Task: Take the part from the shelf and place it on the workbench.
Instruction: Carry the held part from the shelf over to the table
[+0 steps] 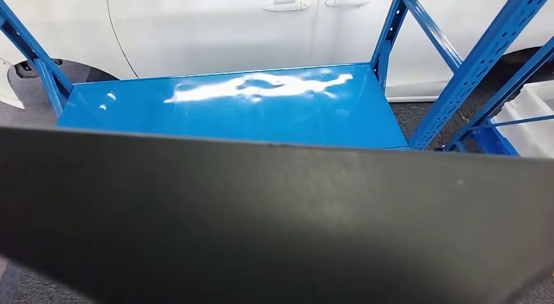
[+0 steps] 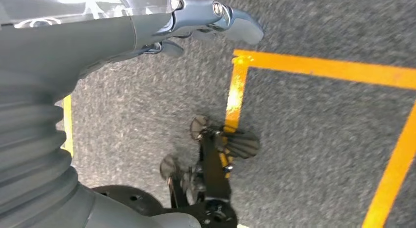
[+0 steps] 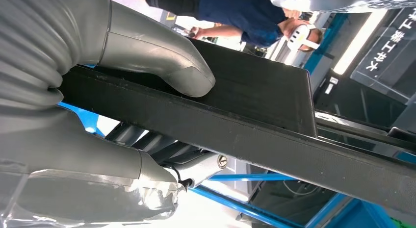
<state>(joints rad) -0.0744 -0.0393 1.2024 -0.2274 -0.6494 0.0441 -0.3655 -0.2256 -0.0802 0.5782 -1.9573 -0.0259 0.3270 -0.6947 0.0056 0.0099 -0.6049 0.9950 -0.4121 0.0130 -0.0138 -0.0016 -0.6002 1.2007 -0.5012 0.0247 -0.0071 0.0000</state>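
The part [image 1: 274, 219] is a large flat black panel that spans the lower half of the head view, in front of the bare blue shelf board [image 1: 228, 114]. In the right wrist view my right hand [image 3: 122, 41] grips the panel [image 3: 255, 90] by its edge. The thumb [image 3: 181, 71] presses on one face and the fingers [image 3: 196, 171] lie under the other. My left hand [image 2: 147, 27] hangs over the grey floor with its fingers [image 2: 243, 28] stretched out, holding nothing.
Blue shelf uprights [image 1: 470, 68] stand at both sides, with a white car [image 1: 209, 29] close behind. A white bin [image 1: 532, 118] sits low at the right. A person in a dark blue shirt [image 3: 235, 12] stands nearby. Yellow lines [image 2: 319, 68] mark the floor.
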